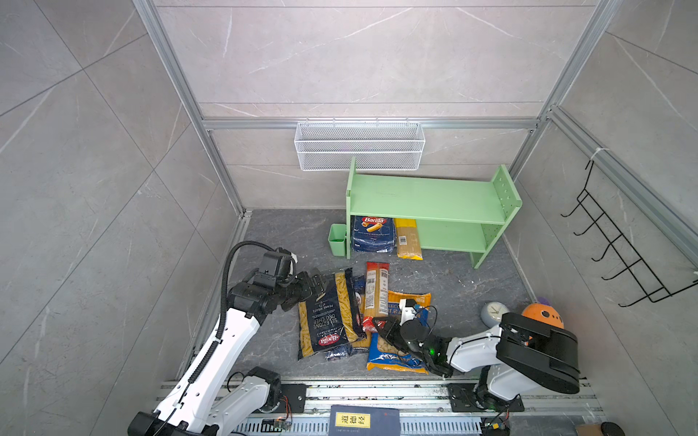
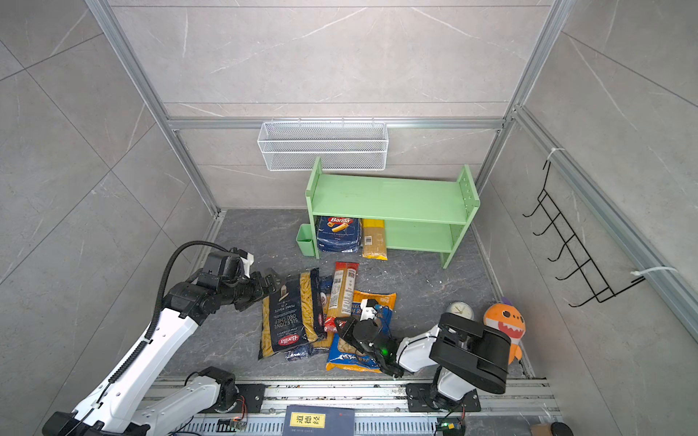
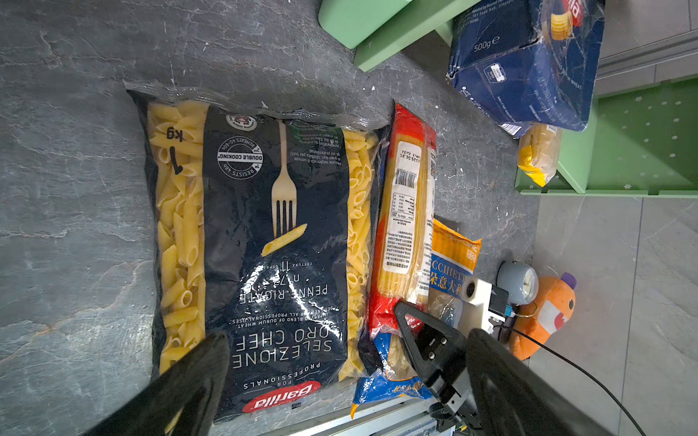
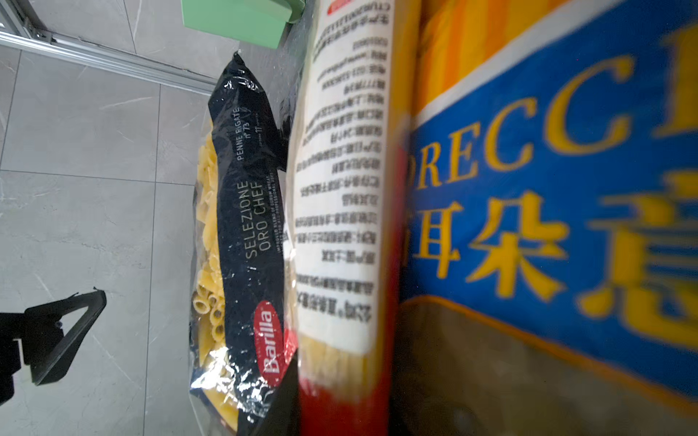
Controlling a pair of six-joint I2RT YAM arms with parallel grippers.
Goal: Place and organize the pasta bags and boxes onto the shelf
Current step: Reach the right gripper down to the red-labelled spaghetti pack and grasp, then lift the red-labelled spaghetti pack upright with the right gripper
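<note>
The right hand is clamped shut on the near red end of the spaghetti pack, whose long axis runs straight ahead toward the shelf; the left hand gapes empty beside the penne bag.

We see our left gripper splayed wide, arm reaching low; our right gripper — clamped shut — wrist bent inward.

Carton in shelf, bags before.

Dark blue spaghetti pack mostly hidden under penne bag; orecchiette bag blurred.
</note>
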